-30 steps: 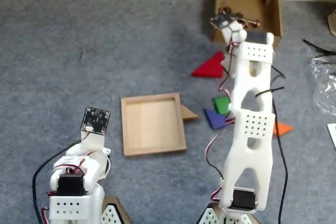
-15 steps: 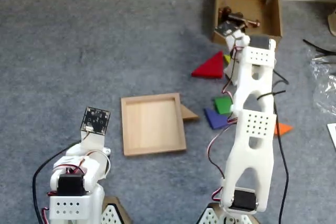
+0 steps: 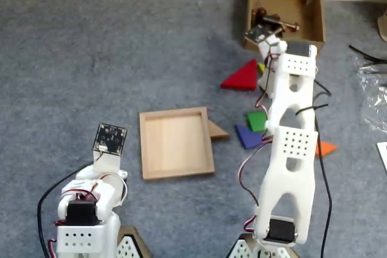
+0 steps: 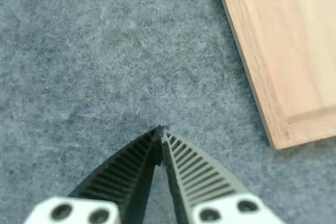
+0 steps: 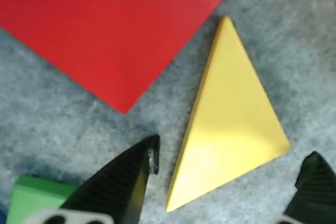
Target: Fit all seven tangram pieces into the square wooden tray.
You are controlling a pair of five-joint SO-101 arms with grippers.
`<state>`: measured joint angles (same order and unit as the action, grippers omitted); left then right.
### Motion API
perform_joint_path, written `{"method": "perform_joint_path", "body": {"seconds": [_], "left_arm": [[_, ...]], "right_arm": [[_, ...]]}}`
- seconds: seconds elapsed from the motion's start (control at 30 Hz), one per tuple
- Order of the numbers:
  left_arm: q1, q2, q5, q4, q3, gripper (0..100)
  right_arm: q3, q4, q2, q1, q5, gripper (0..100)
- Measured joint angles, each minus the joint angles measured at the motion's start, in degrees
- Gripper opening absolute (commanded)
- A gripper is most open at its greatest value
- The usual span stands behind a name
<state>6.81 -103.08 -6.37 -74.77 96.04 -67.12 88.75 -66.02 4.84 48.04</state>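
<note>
The tray (image 3: 175,143) lies bare near the middle of the tabletop, a little toward the near edge. A tan triangle (image 3: 217,130) touches its right side. The other pieces lie well apart from it toward the right edge: green piece (image 3: 255,119), blue piece (image 3: 247,136), orange piece (image 3: 325,147) and red triangle (image 3: 242,77). The yellow triangle (image 5: 226,124) is near the box (image 3: 314,10) at the far right corner.

The right fingers (image 5: 131,177) are spread wide and straddle the yellow triangle, one on each side, gripping nothing. The left fingers (image 4: 184,166) are pressed together with nothing in them, low over the tabletop beside a corner of the tray.

My worry is the pinch itself. The yellow triangle looks thin and flat on a fuzzy grey cover, so the fingers could ride over it or catch the cloth. Its sides slant, so a squeeze across them may make it slip out sideways. The red triangle's tip is just beside the yellow one's tip, and the green piece is near one finger, so a slightly wrong descent could knock either. The carry to the tray also passes over the other pieces, so a loose hold could drop it among them.

The right wrist view shows the yellow triangle whole and how the fingers frame it. From above, that arm covers nearly all of the piece. The high view alone shows the gap between this piece and the tray, and the left wrist view shows the tray's rim up close.
</note>
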Motion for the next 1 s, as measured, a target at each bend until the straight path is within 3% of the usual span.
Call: {"method": "perform_joint_path", "body": {"seconds": [0.3,0.47,1.0], "left_arm": [[0.0,0.0,0.0,0.0,0.0,1],[0.0,0.0,0.0,0.0,0.0,1],[0.0,0.0,0.0,0.0,0.0,1]], "right_arm": [[-0.09,0.0,-0.18,-0.09,0.44,38.1],[-0.88,0.0,-2.64,-0.44,0.53,30.8],[-1.41,1.67,-4.75,-0.53,0.44,30.3]]}}
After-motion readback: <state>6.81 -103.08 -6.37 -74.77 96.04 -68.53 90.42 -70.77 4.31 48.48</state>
